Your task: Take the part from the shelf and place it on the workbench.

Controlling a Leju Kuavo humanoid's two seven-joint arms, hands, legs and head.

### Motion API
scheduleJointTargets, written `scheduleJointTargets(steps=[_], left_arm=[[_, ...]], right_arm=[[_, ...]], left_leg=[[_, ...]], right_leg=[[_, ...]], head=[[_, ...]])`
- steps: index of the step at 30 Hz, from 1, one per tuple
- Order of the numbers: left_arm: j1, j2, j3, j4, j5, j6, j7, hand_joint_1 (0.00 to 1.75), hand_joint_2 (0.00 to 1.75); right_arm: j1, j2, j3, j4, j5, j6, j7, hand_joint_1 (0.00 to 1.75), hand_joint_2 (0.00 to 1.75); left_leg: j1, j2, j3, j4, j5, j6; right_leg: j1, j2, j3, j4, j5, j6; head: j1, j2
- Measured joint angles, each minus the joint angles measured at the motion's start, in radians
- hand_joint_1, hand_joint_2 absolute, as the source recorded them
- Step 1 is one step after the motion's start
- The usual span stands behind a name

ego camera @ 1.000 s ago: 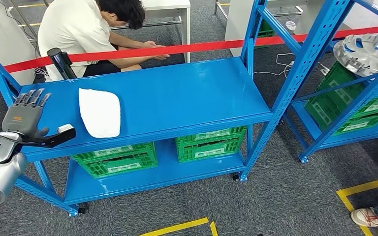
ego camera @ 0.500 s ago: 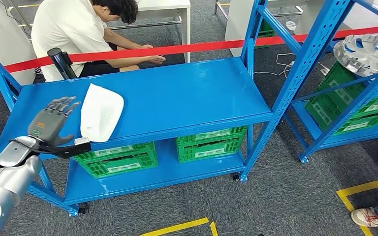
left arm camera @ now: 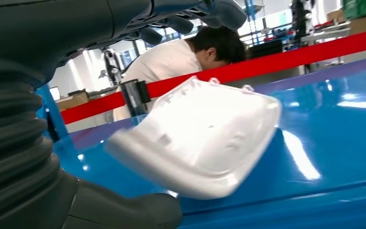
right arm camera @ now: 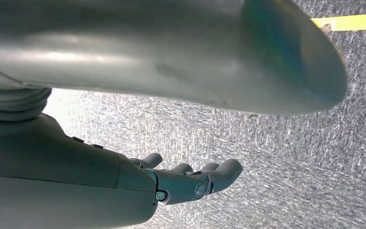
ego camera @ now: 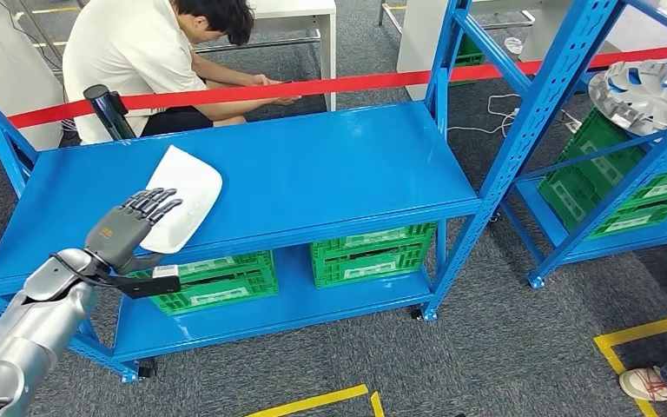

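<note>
We see the white moulded plastic shell part [ego camera: 182, 196] tilted up off the blue steel shelf top [ego camera: 330, 174], near its front edge, our left hand [ego camera: 126, 233] against its near end. Whether the fingers truly clamp it, we cannot tell. It looks light, stiff and slippery; we would grip the rim. Our right hand [right arm camera: 190, 181] hangs empty, fingers loosely apart.

Head view looks down on the shelf [ego camera: 313, 174]; left wrist view skims it closely.
</note>
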Motion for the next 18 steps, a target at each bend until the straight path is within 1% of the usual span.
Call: scheduleJointTargets(steps=[8, 9, 10, 13, 14, 16, 18], left_arm=[[0.015, -0.027, -0.023, -0.018, 0.010, 0.039, 0.006, 0.00, 1.75], [0.017, -0.031, -0.026, -0.019, 0.011, 0.040, 0.009, 0.03, 1.75], [0.018, -0.035, -0.030, -0.020, 0.010, 0.041, 0.013, 0.34, 1.75], [0.019, -0.047, -0.048, -0.019, -0.004, 0.038, 0.039, 1.57, 1.75], [0.019, -0.050, -0.055, -0.017, -0.010, 0.035, 0.048, 1.69, 1.75], [0.018, -0.056, -0.069, -0.014, -0.018, 0.030, 0.062, 1.75, 1.75], [0.016, -0.060, -0.080, -0.010, -0.022, 0.024, 0.074, 1.75, 1.75]], right_arm=[[0.000, 0.000, -0.002, 0.000, -0.001, -0.001, 0.000, 0.00, 0.00], [0.000, 0.000, -0.002, 0.000, -0.002, -0.002, 0.000, 0.00, 0.00], [0.000, 0.000, -0.003, 0.000, -0.002, -0.002, 0.000, 0.00, 0.00], [0.001, 0.000, -0.008, 0.000, -0.005, -0.005, 0.000, 0.00, 0.00], [0.000, 0.000, -0.010, 0.000, -0.005, -0.005, 0.000, 0.00, 0.00], [0.000, 0.000, -0.015, 0.000, -0.005, -0.006, 0.000, 0.00, 0.00], [0.001, 0.000, -0.018, 0.000, -0.005, -0.006, -0.001, 0.00, 0.00]], left_leg=[[0.000, 0.000, 0.000, 0.000, 0.000, 0.000], [0.000, 0.000, 0.000, 0.000, 0.000, 0.000], [0.000, 0.000, 0.000, 0.000, 0.000, 0.000], [0.000, 0.000, 0.000, 0.000, 0.000, 0.000], [0.000, 0.000, 0.000, 0.000, 0.000, 0.000], [0.000, 0.000, 0.000, 0.000, 0.000, 0.000], [0.000, 0.000, 0.000, 0.000, 0.000, 0.000]], right_leg=[[0.000, 0.000, 0.000, 0.000, 0.000, 0.000], [0.000, 0.000, 0.000, 0.000, 0.000, 0.000], [0.000, 0.000, 0.000, 0.000, 0.000, 0.000], [0.000, 0.000, 0.000, 0.000, 0.000, 0.000], [0.000, 0.000, 0.000, 0.000, 0.000, 0.000], [0.000, 0.000, 0.000, 0.000, 0.000, 0.000], [0.000, 0.000, 0.000, 0.000, 0.000, 0.000]], head=[[0.000, 0.000], [0.000, 0.000], [0.000, 0.000], [0.000, 0.000], [0.000, 0.000], [0.000, 0.000], [0.000, 0.000]])
